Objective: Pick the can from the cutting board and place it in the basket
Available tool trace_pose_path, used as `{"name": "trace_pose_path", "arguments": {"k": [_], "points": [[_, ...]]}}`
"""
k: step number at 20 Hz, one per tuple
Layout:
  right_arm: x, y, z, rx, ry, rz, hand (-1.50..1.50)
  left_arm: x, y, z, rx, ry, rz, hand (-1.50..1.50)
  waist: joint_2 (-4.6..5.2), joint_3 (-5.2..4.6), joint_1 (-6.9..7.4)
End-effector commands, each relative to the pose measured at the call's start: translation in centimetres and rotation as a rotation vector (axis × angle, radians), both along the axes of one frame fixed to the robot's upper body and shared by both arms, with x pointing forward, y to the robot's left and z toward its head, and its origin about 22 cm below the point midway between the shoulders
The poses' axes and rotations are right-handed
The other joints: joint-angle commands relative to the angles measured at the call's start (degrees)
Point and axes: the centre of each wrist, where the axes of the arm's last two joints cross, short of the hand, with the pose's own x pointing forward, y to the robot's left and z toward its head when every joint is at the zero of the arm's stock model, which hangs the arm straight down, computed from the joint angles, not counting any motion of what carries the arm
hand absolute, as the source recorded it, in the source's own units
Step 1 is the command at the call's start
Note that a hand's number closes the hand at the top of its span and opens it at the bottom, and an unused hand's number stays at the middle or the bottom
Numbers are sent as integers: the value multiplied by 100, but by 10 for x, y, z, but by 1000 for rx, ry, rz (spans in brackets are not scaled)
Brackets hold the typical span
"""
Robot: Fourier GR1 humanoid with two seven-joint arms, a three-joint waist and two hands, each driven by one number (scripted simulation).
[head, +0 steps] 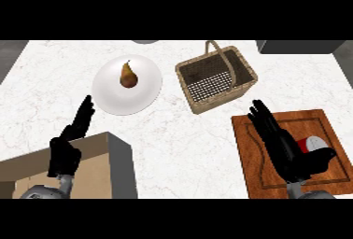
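Can (315,143): red and white, standing upright on the cutting board (252,154) at the lower right of the surface (186,140). Mostly hidden. No brand, label or writing readable.

Right robot hand (281,142): over the cutting board, fingers extended and pointing away, thumb spread toward the can. The can sits just to its right, between thumb and fingers, not yet enclosed. Judged the nearer hand by far; closing calls for a short shift rightward.

Basket (207,100): wicker, with handle, up and left of the cutting board, near its far corner.

Left robot hand (69,140): resting at lower left, fingers straight, holding nothing, well apart from the can.

Plate (114,100): white, left of the basket, carrying a pear (127,74).

Box (103,163): tan, at the lower left edge.
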Motion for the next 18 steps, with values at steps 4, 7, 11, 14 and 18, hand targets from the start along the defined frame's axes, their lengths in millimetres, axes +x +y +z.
{"name": "trace_pose_path", "arguments": {"k": [4,7,11,14,18], "points": [[59,-45,84,195,-336,221,150,4,33,20,-41,12,26,0,-29,-49,86],[61,-36,149,-102,-609,514,150,-16,20,13,-158,59,-24,0,-156,-39,230],[49,-28,139,-152,-738,724,-150,-11,48,25,-141,55,27,0,-61,-46,-108],[34,-27,123,-90,-807,693,-150,-5,55,29,-156,86,50,0,-92,-70,-308],[34,-24,137,-216,-749,652,-150,-6,66,40,-124,86,80,0,-102,-88,-307]]}}
